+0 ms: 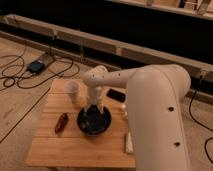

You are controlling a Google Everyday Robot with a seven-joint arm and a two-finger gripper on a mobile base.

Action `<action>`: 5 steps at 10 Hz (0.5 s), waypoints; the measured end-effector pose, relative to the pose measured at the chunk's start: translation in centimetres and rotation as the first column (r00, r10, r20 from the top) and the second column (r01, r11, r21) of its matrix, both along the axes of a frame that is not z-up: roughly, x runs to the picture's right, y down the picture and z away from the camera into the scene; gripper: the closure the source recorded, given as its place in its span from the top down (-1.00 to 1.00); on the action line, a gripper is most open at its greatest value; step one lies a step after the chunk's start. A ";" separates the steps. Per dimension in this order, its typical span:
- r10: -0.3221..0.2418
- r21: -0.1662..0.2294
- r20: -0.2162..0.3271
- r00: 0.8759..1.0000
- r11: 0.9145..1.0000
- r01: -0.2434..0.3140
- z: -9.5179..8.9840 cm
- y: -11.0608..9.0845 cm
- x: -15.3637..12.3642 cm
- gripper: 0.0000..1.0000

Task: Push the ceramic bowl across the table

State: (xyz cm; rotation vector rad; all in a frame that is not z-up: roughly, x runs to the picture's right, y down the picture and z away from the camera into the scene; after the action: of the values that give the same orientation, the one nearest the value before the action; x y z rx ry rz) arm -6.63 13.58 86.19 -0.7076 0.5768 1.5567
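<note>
The ceramic bowl [94, 121], round and glossy black with pale flecks inside, sits near the middle of the light wooden table [70, 147]. My white arm reaches down from the right, and the gripper [94, 107] is at the bowl's far rim, reaching into or just over the bowl. A small pale cup [72, 90] stands behind and left of the bowl, close to the arm.
A reddish-brown object [61, 122] lies left of the bowl. A black flat object [116, 94] lies at the table's back right. A pale packet [129, 142] lies near the right edge. Cables and a dark box [35, 66] lie on the floor at left.
</note>
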 end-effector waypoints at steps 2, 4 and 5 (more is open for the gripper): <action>0.015 -0.001 -0.005 1.000 1.000 -0.015 1.6 -0.2 0.1 0.30; 0.038 0.016 -0.016 0.999 0.999 -0.038 2.9 -1.1 0.4 0.30; 0.045 0.022 -0.024 0.999 0.999 -0.044 3.3 -1.5 0.8 0.30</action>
State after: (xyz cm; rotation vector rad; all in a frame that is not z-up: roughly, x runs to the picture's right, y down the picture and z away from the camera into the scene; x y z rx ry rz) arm -5.82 12.08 89.54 -0.6894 0.5651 1.6126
